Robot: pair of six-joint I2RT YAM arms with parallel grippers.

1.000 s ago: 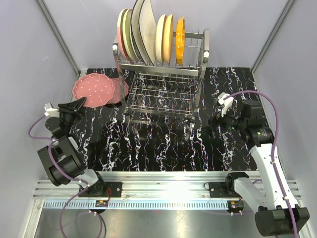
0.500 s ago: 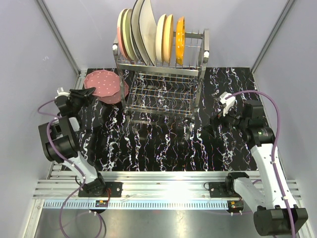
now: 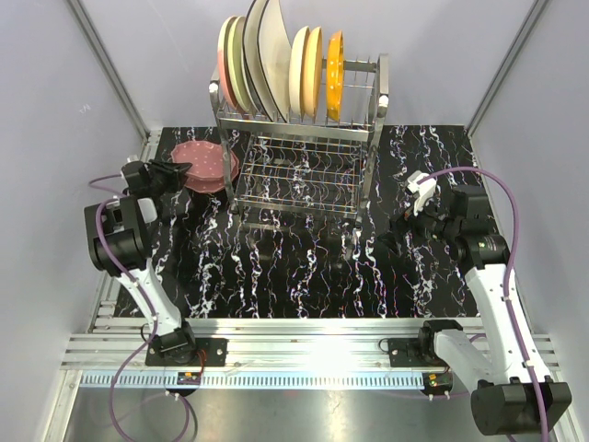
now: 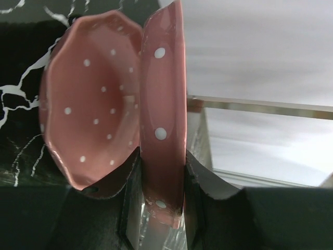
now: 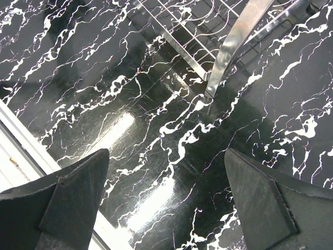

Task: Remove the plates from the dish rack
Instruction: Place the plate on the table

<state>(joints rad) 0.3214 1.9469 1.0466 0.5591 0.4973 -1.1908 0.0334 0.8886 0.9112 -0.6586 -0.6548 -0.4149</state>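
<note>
The dish rack [image 3: 299, 161] stands at the back of the table, and its upper tier holds upright plates: a pink-and-cream one [image 3: 225, 64], a large cream square one [image 3: 269, 55], cream round ones [image 3: 304, 60] and an orange one [image 3: 335, 74]. My left gripper [image 3: 173, 171] is shut on the rim of a speckled maroon-pink plate [image 3: 196, 155], which the left wrist view shows edge-on [image 4: 164, 120] between the fingers [image 4: 117, 182]. A second speckled pink plate [image 4: 88, 104] lies right beside it, left of the rack [image 3: 231, 168]. My right gripper [image 5: 166, 198] hangs open over bare table, right of the rack.
The black marbled mat [image 3: 304, 276] covers the table. A chrome post of the rack [image 5: 234, 47] shows near the right gripper. Grey walls [image 3: 64, 110] close in the left, right and back. An aluminium rail [image 3: 304, 354] runs along the near edge.
My left arm has swung the speckled plate from the table's left edge back and to the right, over the pink plate beside the rack. The right arm has stayed put.
</note>
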